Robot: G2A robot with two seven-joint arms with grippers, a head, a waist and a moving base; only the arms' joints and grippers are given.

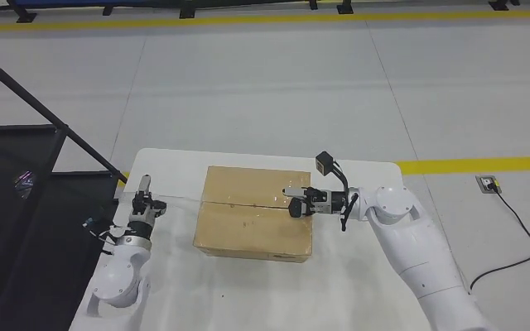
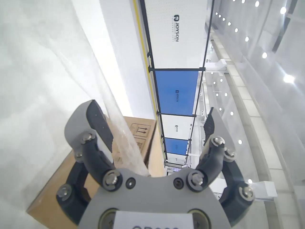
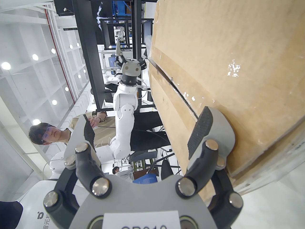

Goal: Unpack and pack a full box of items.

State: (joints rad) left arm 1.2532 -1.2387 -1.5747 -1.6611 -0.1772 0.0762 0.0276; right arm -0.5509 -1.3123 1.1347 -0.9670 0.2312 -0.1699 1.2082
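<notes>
A closed brown cardboard box (image 1: 257, 217) sits mid-table, with a seam (image 1: 248, 202) running across its top flaps. My right gripper (image 1: 291, 201) is over the right end of that seam, open. In the right wrist view one fingertip (image 3: 202, 125) rests on the box top (image 3: 238, 48) beside the seam (image 3: 176, 89); the other is in the air. My left gripper (image 1: 145, 192) stands open off the box's left side. A crinkled strip of clear tape (image 2: 124, 129) runs from the box (image 2: 140, 134) between its fingers, close to one pad (image 2: 100, 122). The strip (image 1: 178, 197) is not gripped.
The white table (image 1: 248, 290) has bare room in front of the box and at its right. A black frame with dark cloth (image 1: 33, 207) stands just off the table's left edge. The left arm's gripper (image 3: 129, 66) shows farther off beyond the box's far edge.
</notes>
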